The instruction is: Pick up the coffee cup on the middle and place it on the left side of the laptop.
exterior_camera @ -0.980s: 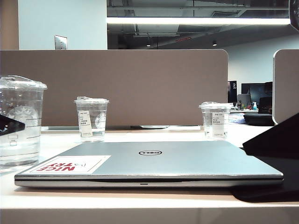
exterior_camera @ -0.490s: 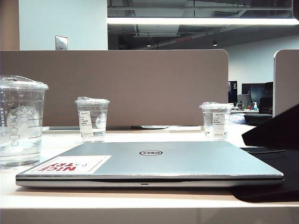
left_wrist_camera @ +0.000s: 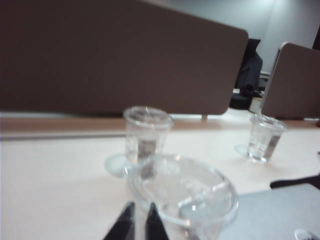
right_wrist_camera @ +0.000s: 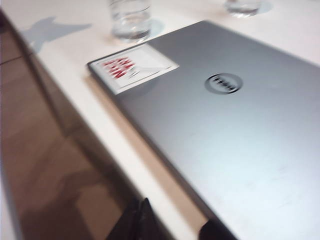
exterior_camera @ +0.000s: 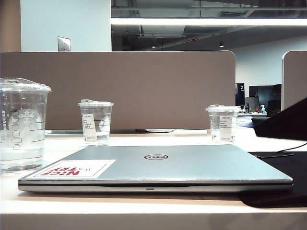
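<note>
Well, the coffee cup [exterior_camera: 22,125] stands at the far left of the exterior view, upright on the pale table [exterior_camera: 144,207], just beside the left end of the laptop [exterior_camera: 158,167] and apart from it. It is a tall clear plastic cup with a domed clear lid; a faint round siren logo shows on its wall, a column of small printed check boxes runs down its side, and letters ending in "UCKS" run up its left edge.

The laptop lies closed and flat in the lower middle of that view, silver-grey, with the round Dell logo [exterior_camera: 156,157] on the lid and a white sticker [exterior_camera: 72,169] at its near left corner reading "NICE TRY" in red, upside down from here.

Behind it stand two shorter clear cups, one left of centre [exterior_camera: 96,122] and one at right [exterior_camera: 222,124], each with a white rectangular label whose print is too small to read.

In the left wrist view the left gripper [left_wrist_camera: 136,226] shows at the lower edge, its dark fingertips drawn nearly together with nothing between them, just beside the coffee cup's lid. In the right wrist view the right gripper [right_wrist_camera: 136,220] sits over the table's near edge by the laptop, its fingertips pressed together and holding nothing.
</note>
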`<move>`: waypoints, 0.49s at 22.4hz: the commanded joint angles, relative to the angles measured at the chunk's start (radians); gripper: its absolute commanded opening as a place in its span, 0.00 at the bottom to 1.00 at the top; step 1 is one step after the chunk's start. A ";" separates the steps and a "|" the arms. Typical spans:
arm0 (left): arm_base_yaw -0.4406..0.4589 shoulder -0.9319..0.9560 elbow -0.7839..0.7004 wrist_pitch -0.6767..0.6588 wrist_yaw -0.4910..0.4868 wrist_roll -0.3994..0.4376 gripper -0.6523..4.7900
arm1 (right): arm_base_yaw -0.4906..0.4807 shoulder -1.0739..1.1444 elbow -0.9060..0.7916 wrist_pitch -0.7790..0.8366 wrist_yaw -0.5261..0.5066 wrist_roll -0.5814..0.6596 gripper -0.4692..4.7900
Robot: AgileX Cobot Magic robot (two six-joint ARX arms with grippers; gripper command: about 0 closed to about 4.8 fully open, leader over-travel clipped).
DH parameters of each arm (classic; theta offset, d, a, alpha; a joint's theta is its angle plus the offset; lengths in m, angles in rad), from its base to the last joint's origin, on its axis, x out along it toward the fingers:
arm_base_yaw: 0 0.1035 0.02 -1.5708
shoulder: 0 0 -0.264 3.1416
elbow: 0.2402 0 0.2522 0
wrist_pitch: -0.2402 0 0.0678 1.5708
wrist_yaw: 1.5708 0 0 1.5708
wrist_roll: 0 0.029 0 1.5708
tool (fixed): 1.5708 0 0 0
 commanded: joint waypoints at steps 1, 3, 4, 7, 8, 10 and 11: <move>0.003 -0.083 0.002 0.009 -0.035 -0.073 0.11 | -0.056 -0.023 -0.004 0.018 -0.002 -0.001 0.08; 0.002 -0.111 0.002 0.010 -0.035 -0.114 0.11 | -0.097 -0.039 -0.004 0.018 -0.002 -0.001 0.08; 0.002 -0.122 0.002 0.010 -0.035 -0.134 0.11 | -0.128 -0.048 -0.004 0.019 -0.005 -0.001 0.08; -0.005 -0.176 0.003 0.019 -0.034 -0.217 0.11 | -0.256 -0.075 -0.004 0.018 -0.005 -0.001 0.08; -0.005 -0.209 0.003 0.021 -0.030 -0.240 0.11 | -0.316 -0.084 -0.004 0.018 -0.005 -0.001 0.08; -0.004 -0.278 0.003 0.023 -0.029 -0.304 0.11 | -0.410 -0.101 -0.004 0.018 -0.005 -0.001 0.08; -0.004 -0.308 0.003 0.023 -0.030 -0.339 0.11 | -0.446 -0.106 -0.004 0.019 -0.005 -0.001 0.08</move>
